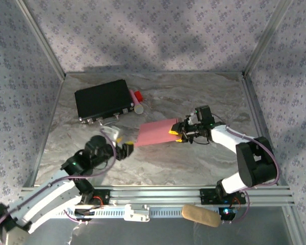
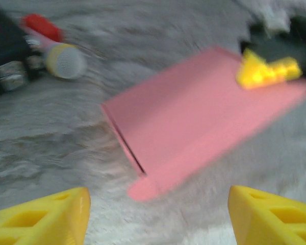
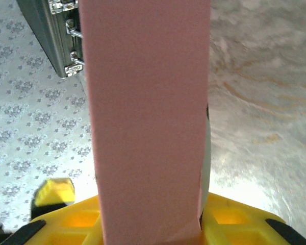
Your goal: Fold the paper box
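**Paper box** (image 1: 157,132): a flat pink oblong, folded shut, with plain faces. It lies just off the near right corner of the black case (image 1: 104,99). It does not touch the case, and its long axis runs away from the case to the right. Its gripped end is held clear of the marble-patterned table (image 1: 204,97).

**Right gripper** (image 1: 179,131): at the end of the box farthest from the case, clamped on that end.
- Right wrist view: the box (image 3: 148,117) rises from between the yellow fingers (image 3: 234,224) and runs up the middle. The case's silver latches (image 3: 66,30) are beyond it, at upper left.
- Left wrist view: one yellow fingertip (image 2: 265,69) presses the box's top face at its far corner.

**Left gripper** (image 1: 127,149): on the near side of the case, just short of the box's case-side end and apart from it. Its jaws are spread wide with nothing between them.
- Left wrist view: its yellow fingers (image 2: 46,217) sit at the lower corners.
- Beyond them, the box end shows a dark slit along its edge and a small rounded tab (image 2: 142,190). Both details are too small to make out from overhead.

**Tube** (image 1: 137,106): pale, with a separate red object beside it, lying just beside the case's right end. It is blurred in the left wrist view.
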Controlling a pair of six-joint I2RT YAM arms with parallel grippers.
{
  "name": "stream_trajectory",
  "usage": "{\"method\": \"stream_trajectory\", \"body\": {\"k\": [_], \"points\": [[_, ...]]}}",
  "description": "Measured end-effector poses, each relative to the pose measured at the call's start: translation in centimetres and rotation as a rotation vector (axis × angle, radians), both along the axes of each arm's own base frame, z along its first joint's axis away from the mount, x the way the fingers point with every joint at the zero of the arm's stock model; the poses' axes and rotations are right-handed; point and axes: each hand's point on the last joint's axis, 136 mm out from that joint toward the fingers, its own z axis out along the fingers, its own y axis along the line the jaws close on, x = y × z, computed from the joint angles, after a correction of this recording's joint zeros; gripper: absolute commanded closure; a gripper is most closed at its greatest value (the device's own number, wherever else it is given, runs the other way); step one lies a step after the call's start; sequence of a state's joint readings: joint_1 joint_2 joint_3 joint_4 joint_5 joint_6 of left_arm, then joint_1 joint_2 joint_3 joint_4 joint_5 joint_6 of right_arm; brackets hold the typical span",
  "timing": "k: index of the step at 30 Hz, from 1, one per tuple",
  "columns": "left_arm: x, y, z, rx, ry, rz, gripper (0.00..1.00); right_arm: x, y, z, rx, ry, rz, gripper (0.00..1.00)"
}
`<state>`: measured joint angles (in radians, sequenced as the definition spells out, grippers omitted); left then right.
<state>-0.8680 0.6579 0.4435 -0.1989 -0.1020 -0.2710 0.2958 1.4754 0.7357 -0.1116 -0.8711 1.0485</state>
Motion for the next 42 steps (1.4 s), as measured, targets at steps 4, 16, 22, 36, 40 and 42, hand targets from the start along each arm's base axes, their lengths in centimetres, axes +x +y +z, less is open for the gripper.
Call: {"method": "stream_trajectory", "body": {"k": [4,16,22,36,40,42], "points": [[-2.6,-3.8,-1.8,0.285,-0.158,-0.183,0.24,-0.5,-1.3,0.3,0.001,0.092,-0.03,0.64],[2.0,-7.5,-5.0,0.711,-0.365,-0.204,0.25,-2.1,-2.5,1.4,0.014,0.22,-0.05,0.64],[3.0,-9.6,-5.6,0.748,-0.384,-0.228,0.4,-2.3,-2.6,1.8,0.029,0.231,-0.051,0.63],[2.2,-10.2,-5.5,0.769,-0.369,-0.301,0.67,-2.1,-3.4,2.3,0.066,0.254,-0.068,0.45],[1.2,-10.2,-4.4,0.748,-0.301,-0.348,0.67,-1.1,-5.0,4.6,0.039,0.151,-0.089,0.42],[0.8,-10.1,-3.7,0.723,-0.246,-0.37,0.68,-0.3,-6.3,7.4,0.01,0.013,-0.111,0.43]]}}
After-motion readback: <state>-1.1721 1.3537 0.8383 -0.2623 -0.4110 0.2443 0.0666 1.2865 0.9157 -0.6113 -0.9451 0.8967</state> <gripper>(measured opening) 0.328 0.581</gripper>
